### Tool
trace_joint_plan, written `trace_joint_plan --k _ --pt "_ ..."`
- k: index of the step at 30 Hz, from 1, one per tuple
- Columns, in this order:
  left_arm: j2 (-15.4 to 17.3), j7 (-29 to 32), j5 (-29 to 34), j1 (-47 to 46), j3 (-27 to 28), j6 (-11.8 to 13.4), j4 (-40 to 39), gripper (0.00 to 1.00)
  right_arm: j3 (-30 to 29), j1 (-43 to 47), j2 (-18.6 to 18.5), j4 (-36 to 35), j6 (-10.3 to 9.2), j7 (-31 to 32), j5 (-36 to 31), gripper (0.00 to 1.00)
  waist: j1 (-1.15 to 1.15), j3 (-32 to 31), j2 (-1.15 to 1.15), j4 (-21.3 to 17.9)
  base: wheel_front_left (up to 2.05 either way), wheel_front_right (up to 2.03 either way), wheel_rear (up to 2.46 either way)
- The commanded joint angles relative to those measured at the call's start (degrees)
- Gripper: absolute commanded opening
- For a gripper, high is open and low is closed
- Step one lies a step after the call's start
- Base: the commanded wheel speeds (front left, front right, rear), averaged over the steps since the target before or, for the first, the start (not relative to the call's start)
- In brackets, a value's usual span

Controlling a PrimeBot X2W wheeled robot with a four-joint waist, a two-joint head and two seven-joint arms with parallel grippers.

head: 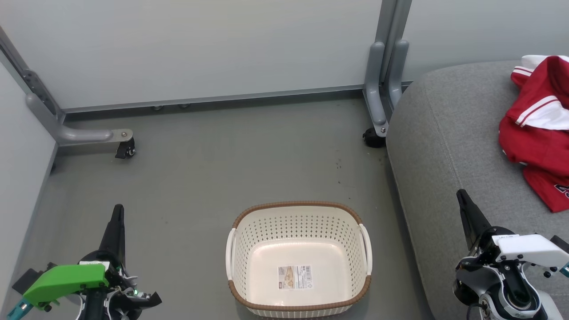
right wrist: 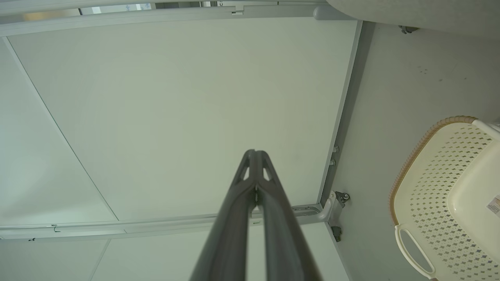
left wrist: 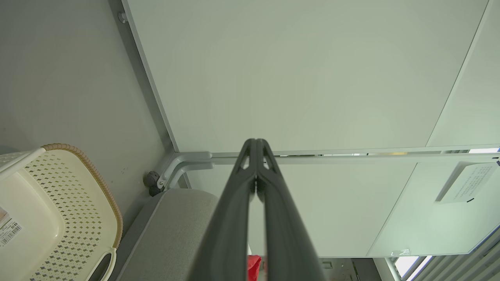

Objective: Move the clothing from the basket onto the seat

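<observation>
The cream basket (head: 298, 260) with a brown rim stands on the floor at the lower middle, holding nothing but its label sticker. Red clothing (head: 540, 129) with white trim lies crumpled on the grey seat (head: 449, 146) at the right. My left gripper (head: 117, 211) is shut and empty at the lower left, well left of the basket. My right gripper (head: 460, 194) is shut and empty at the lower right, over the seat's front edge. The basket (left wrist: 58, 218) and seat (left wrist: 172, 230) show beside the shut left gripper (left wrist: 256, 141). The basket (right wrist: 445, 195) lies left of the shut right gripper (right wrist: 254, 152).
Pale partition panels (head: 200, 49) wall the back and left. Their grey feet on castors (head: 126, 149) (head: 373, 138) stand on the grey floor (head: 213, 169), one close to the seat's far corner. Open floor lies between basket and panels.
</observation>
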Motion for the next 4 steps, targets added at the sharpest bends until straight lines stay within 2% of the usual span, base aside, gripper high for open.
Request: trace_joint_plan --k 1,4 --pt "0.3 0.2 -0.2 -0.7 0.1 -0.4 0.1 0.0 -0.2 -0.4 0.0 0.1 0.02 0.3 -0.2 0.0 0.0 0.0 0.0 0.0 0.0 0.0 0.0" --pt "0.3 0.2 -0.2 -0.7 0.1 -0.4 0.1 0.0 -0.2 -0.4 0.0 0.1 0.02 0.3 -0.2 0.0 0.0 0.0 0.0 0.0 0.0 0.0 0.0"
